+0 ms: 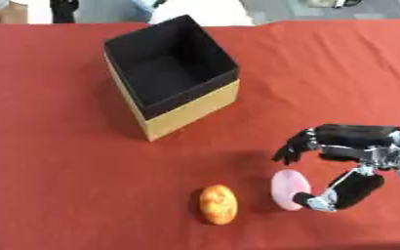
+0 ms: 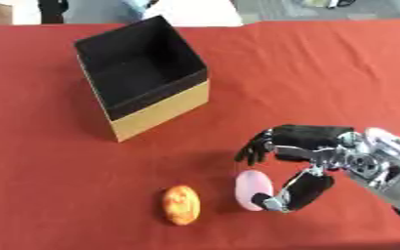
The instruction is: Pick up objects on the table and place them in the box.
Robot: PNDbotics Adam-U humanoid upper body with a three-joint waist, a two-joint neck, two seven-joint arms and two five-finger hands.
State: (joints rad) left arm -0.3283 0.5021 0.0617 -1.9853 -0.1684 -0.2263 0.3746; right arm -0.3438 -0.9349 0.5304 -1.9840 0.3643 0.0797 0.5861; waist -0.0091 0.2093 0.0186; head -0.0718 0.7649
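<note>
On red cloth-covered table (image 1: 58,146): open square cardboard box (image 1: 171,78), black inside, tan outside, toward far left. Nearer front edge: small oval orange-yellow mottled object (image 1: 218,203), lying alone. Just to its right, apart from it: pale pink rounded oval object (image 1: 289,189), standing on edge. Black-and-silver right hand (image 2: 310,163) reached in from right side, fingers (image 2: 253,149) curled downward above pink object, thumb touching its right side near table. Whether fingers touched pink object: could not tell. Both objects well apart from box. Left hand nowhere visible.
</note>
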